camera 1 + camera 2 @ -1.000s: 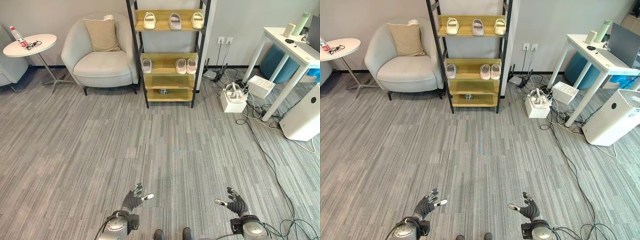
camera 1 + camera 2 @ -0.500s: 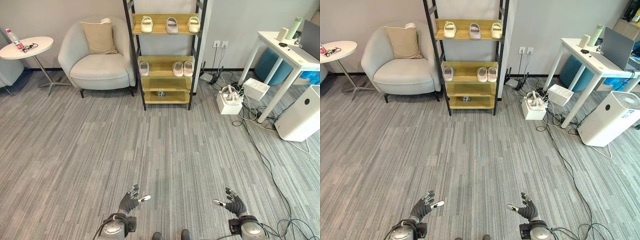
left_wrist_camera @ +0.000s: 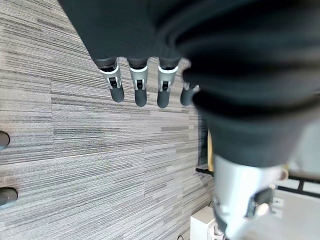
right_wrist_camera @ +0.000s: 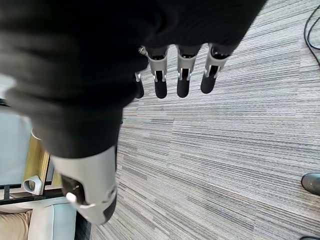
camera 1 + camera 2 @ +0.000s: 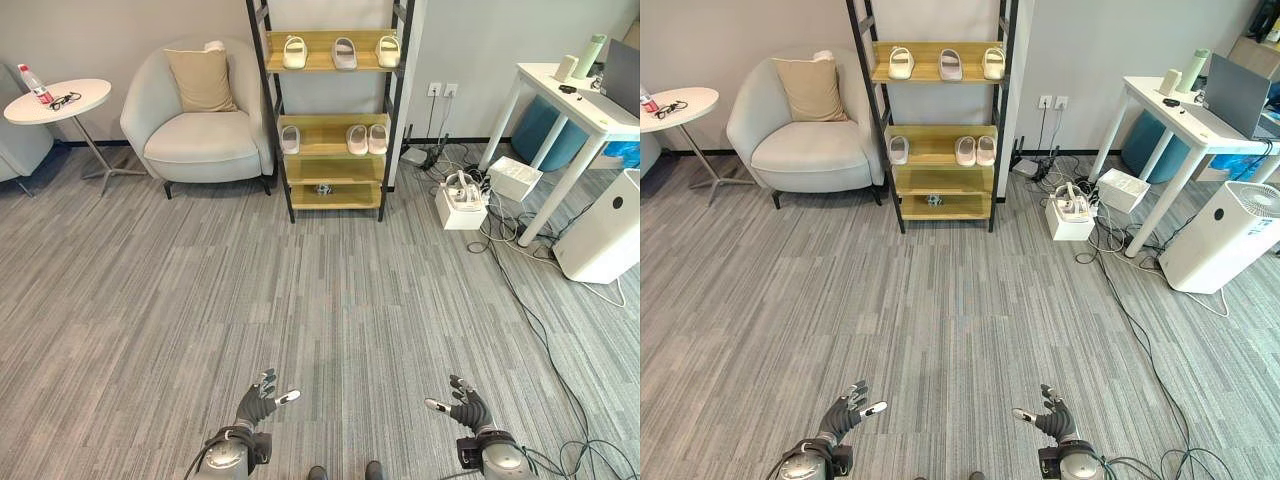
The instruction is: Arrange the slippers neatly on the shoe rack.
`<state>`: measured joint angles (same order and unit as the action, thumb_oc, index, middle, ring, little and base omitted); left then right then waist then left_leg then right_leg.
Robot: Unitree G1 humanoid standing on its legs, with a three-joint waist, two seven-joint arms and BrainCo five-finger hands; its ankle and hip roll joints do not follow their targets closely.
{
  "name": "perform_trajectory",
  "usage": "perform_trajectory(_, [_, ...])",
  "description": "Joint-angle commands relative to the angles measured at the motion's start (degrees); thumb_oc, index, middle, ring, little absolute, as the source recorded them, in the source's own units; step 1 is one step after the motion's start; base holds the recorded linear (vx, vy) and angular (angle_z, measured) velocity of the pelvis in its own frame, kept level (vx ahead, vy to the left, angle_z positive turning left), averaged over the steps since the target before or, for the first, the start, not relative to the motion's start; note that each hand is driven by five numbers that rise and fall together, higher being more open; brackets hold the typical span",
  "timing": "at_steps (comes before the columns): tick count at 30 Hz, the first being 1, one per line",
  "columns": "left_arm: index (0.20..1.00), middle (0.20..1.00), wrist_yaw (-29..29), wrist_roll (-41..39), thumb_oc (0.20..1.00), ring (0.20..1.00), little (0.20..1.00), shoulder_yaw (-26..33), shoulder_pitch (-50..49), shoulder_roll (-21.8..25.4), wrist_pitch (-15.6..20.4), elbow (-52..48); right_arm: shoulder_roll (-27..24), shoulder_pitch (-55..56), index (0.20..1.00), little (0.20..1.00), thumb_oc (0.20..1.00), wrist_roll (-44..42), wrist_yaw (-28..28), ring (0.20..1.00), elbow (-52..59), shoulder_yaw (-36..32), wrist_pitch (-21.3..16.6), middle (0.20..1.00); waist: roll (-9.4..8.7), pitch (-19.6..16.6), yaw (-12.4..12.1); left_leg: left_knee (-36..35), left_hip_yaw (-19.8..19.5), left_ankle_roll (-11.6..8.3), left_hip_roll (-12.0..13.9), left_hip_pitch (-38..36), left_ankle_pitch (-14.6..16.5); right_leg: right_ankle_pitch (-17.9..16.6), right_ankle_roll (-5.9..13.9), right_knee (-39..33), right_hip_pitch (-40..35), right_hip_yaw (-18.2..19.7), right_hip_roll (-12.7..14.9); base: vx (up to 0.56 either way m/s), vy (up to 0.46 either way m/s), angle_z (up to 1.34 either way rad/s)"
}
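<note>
Clearly we stand well back from the tall wooden shoe rack with black metal posts [image 5: 333, 110], so the step in hand is the approach, judged from how things lie. Our left hand [image 5: 258, 401] and right hand [image 5: 464, 405] hang low over the grey striped floor, fingers [image 3: 140, 92] straight and spread, holding nothing. We should keep them open and walk straight at the rack, stopping square to its front.

The pale rubbery slippers [image 5: 339, 51] already sit on the rack: three spaced apart on its top shelf, toes rounded and straps arched, and three more on its middle shelf [image 5: 333, 125], one alone toward the rack's left post, two touching as a pair [image 5: 367, 138]. They look soft and light, so a gentle pinch should do. Something small and dark [image 5: 323, 187] lies on the lowest shelf; we cannot tell what.
</note>
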<state>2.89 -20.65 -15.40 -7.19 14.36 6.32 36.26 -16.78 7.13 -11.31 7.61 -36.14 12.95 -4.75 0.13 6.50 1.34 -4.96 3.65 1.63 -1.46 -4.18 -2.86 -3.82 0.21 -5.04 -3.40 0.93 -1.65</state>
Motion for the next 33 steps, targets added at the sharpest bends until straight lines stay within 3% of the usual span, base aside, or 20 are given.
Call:
perform_trajectory(1, [1.000, 1.000, -0.52, -2.91, 1.000, 1.000, 1.000, 1.78, 3.15, 1.03, 2.12, -1.07, -0.52, -2.61, 1.000, 1.000, 1.000, -2.34, -1.27, 1.000, 1.07, 1.52, -2.12, 1.000, -2.13, 1.30, 0.09, -0.04, -3.28, -1.81, 1.34, -1.43, 5.58, 5.27, 6.44, 0.04, -1.86, 1.77, 5.65, 0.00, 0.065, -0.06])
perform_trajectory(4, [1.000, 1.000, -0.50, -2.70, 1.000, 1.000, 1.000, 1.95, 3.91, 2.15, 2.18, -2.24, -0.98, -4.74, 1.000, 1.000, 1.000, -2.32, -1.55, 1.000, 1.03, 1.82, -1.81, 1.000, -2.52, 2.88, -0.34, 0.40, -3.87, -0.24, 0.24, 0.12, 5.62, 5.65, 7.18, 5.77, 2.09, 2.50, 6.27, -0.08, 0.196, -0.04])
perform_trajectory(6, [1.000, 1.000, -0.10, -1.96, 1.000, 1.000, 1.000, 2.28, 4.88, 2.92, 2.20, -1.68, -0.18, -6.30, 1.000, 1.000, 1.000, -1.93, -0.94, 1.000, 2.30, 1.64, -1.90, 1.000, -2.55, 5.08, -0.35, 1.93, -3.71, 0.71, -0.35, 0.75, 6.56, 5.95, 9.39, 16.61, 7.58, 1.76, 6.57, -0.06, 0.144, -0.07])
perform_trajectory(10, [1.000, 1.000, 0.26, -1.04, 1.000, 1.000, 1.000, 3.95, 5.33, 3.37, 2.62, -0.36, -0.12, -6.01, 1.000, 1.000, 1.000, -0.37, -1.03, 1.000, 4.07, 1.49, -1.76, 1.000, -2.23, 6.50, 0.18, 2.16, -3.34, 0.69, 0.34, -2.24, 8.39, 2.87, 10.57, 26.65, 12.90, -1.25, 7.45, 0.14, 0.085, 0.00])
perform_trajectory(14, [1.000, 1.000, 0.10, -1.04, 1.000, 1.000, 1.000, 4.07, 5.52, 3.75, 2.78, -0.20, -1.07, -5.55, 1.000, 1.000, 1.000, -0.35, -0.94, 1.000, 5.19, 0.64, -1.78, 1.000, -1.86, 6.66, 1.06, 0.83, -3.51, 0.14, 0.80, -5.83, 10.10, 2.93, 9.48, 21.84, 14.34, -4.76, 8.14, 0.30, -0.046, 0.12])
perform_trajectory(15, [1.000, 1.000, 0.12, -0.84, 1.000, 1.000, 1.000, 3.84, 6.20, 3.35, 2.65, 0.80, -2.23, -4.80, 1.000, 1.000, 1.000, -0.05, -0.71, 1.000, 5.61, -0.31, -1.69, 1.000, -2.44, 6.57, 2.69, -0.04, -4.01, -1.23, 1.17, -9.61, 12.47, 0.62, 9.60, 11.77, 16.73, -6.50, 7.82, 0.41, -0.146, 0.13])
perform_trajectory(18, [1.000, 1.000, 0.06, -0.81, 1.000, 1.000, 1.000, 3.72, 6.46, 3.12, 2.88, 0.89, -2.67, -4.08, 1.000, 1.000, 1.000, 0.13, -0.74, 1.000, 5.80, -0.81, -1.72, 1.000, -2.41, 6.39, 3.32, -0.04, -4.03, -2.01, 1.83, -10.84, 13.36, -1.16, 9.92, 9.86, 17.42, -8.29, 8.03, 0.32, -0.155, 0.07])
perform_trajectory(22, [1.000, 1.000, -0.69, 0.02, 1.000, 1.000, 1.000, 3.06, 6.13, 2.96, 2.86, 0.13, -3.75, -1.17, 1.000, 1.000, 1.000, 0.13, -1.10, 1.000, 7.64, -2.35, -2.52, 1.000, -2.42, 4.67, 4.22, 0.43, -4.02, -3.63, 3.59, -12.47, 14.23, -0.77, 8.24, 8.57, 15.43, -8.68, 7.08, 0.29, -0.181, 0.27])
perform_trajectory(23, [1.000, 1.000, -1.19, 0.07, 1.000, 1.000, 1.000, 2.65, 5.34, 2.77, 2.68, -0.43, -4.42, -0.32, 1.000, 1.000, 1.000, -0.32, -1.28, 1.000, 7.68, -2.63, -2.87, 1.000, -2.15, 4.04, 4.33, 8.12, -3.44, -5.15, 5.07, -10.08, 11.39, 0.06, 6.68, 8.03, 13.45, -8.32, 5.71, 0.26, -0.192, 0.41])
perform_trajectory(26, [1.000, 1.000, -1.36, -1.09, 1.000, 1.000, 1.000, 2.08, 5.44, 2.14, 2.56, -0.65, -5.67, -0.58, 1.000, 1.000, 1.000, -2.01, -1.68, 1.000, 9.08, -2.76, -3.89, 1.000, -3.06, 5.44, 2.78, 28.33, -6.45, -5.76, 3.17, -0.02, 3.85, 1.63, 3.35, 5.55, 8.61, -6.33, 4.05, 0.26, -0.224, -0.30])
perform_trajectory(28, [1.000, 1.000, -1.38, -1.71, 1.000, 1.000, 1.000, 2.00, 5.45, 2.10, 2.46, -1.07, -5.89, -0.48, 1.000, 1.000, 1.000, -2.09, -1.44, 1.000, 9.09, -2.89, -3.60, 1.000, -4.03, 6.10, 2.08, 30.68, -6.03, -5.32, 3.09, 3.90, 3.71, 3.11, 2.83, 4.90, 6.49, -5.63, 4.68, 0.26, -0.128, -0.59])
perform_trajectory(31, [1.000, 1.000, -1.32, -1.83, 1.000, 1.000, 1.000, 1.73, 4.91, 1.67, 2.04, -1.42, -6.01, -0.35, 1.000, 1.000, 1.000, -2.83, -1.35, 1.000, 9.09, -3.43, -3.66, 1.000, -5.12, 6.40, 0.74, 24.02, -3.97, -4.15, 3.24, 8.33, 8.10, 5.06, 3.45, 3.67, 3.15, -5.37, 6.01, 0.32, -0.001, 0.13])
perform_trajectory(32, [1.000, 1.000, -1.32, -1.77, 1.000, 1.000, 1.000, 1.53, 4.82, 1.54, 1.96, -1.47, -6.11, -0.50, 1.000, 1.000, 1.000, -2.87, -1.30, 1.000, 8.71, -3.43, -3.60, 1.000, -5.04, 6.41, 0.44, 19.99, -3.46, -4.23, 3.59, 8.99, 8.00, 5.66, 3.66, 3.29, 2.28, -5.49, 6.25, 0.34, 0.103, 0.02])
perform_trajectory(33, [1.000, 1.000, -1.31, -1.38, 1.000, 1.000, 1.000, 1.19, 4.71, 1.44, 1.93, -1.38, -6.09, -0.64, 1.000, 1.000, 1.000, -2.96, -0.98, 1.000, 8.18, -3.33, -3.63, 1.000, -4.44, 6.41, -0.03, 14.01, -2.97, -4.89, 4.60, 10.49, 4.66, 6.38, 3.85, 2.71, 0.86, -5.74, 5.96, 0.33, 0.126, -0.07])
